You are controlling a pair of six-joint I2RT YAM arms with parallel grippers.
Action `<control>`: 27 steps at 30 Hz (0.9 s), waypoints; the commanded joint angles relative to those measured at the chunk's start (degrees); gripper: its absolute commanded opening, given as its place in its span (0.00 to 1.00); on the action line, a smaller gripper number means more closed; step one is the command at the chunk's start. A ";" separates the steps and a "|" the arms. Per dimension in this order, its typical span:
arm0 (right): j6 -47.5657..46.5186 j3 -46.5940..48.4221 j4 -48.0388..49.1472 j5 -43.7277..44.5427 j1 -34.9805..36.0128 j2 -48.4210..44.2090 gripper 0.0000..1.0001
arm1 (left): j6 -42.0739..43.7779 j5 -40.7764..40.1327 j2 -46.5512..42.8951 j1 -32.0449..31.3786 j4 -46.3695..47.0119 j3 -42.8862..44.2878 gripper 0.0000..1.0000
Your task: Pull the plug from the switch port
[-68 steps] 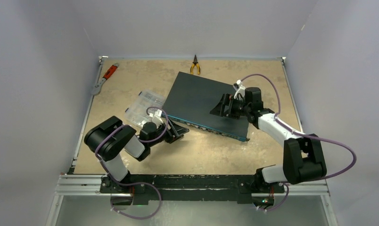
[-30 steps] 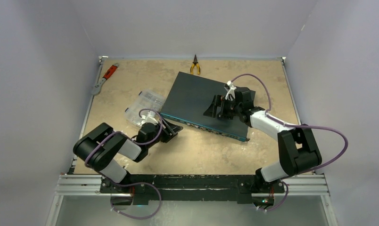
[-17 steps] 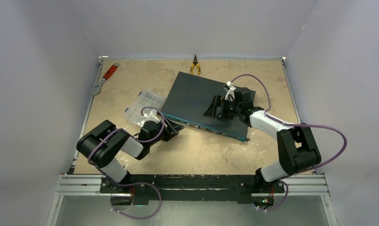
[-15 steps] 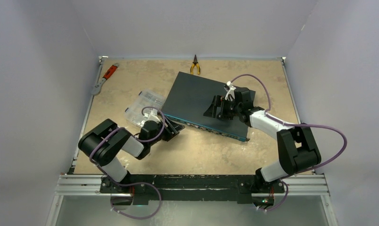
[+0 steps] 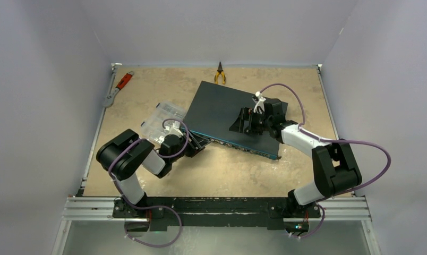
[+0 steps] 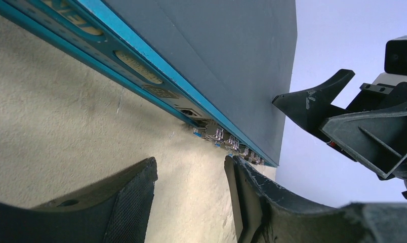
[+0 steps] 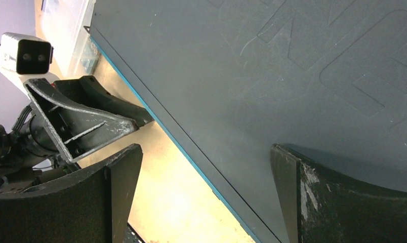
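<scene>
From above, the large flat dark-teal metal switch (image 5: 222, 109) lies askew on the sandy surface (image 5: 238, 170), nearer the far edge than the near one. Its thin blue-edged port face is turned toward the near-left corner. Your left arm's jaws sit low at the left end of that face, just beside the clear plastic compartment box (image 5: 159, 118). Your right arm's jaws hang over the switch's top plate, toward its right end. The plug is too small to pick out in this view.

In the left wrist view, the port face runs away on a diagonal. A short row of small pale and metal pieces stands out of the ports, and the nearest one (image 6: 210, 133) is probably the plug, though you cannot be sure which it is. The left arm's jaws are about half apart with only bare surface between them and hold nothing. The ports lie just ahead of their tips.

In the right wrist view, the right arm's jaws are spread fully wide above the top plate and grip nothing. You cannot tell whether they touch it.

You are on the approach. Next, run the left arm's jaws along the face until the plug sits between them. Close on its body and draw it straight out while the right arm steadies the switch.
</scene>
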 commanded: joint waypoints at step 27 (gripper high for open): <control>-0.83 -0.10 2.48 0.32 0.36 -0.01 0.99 | -4.97 3.25 11.57 -0.70 18.21 4.06 0.50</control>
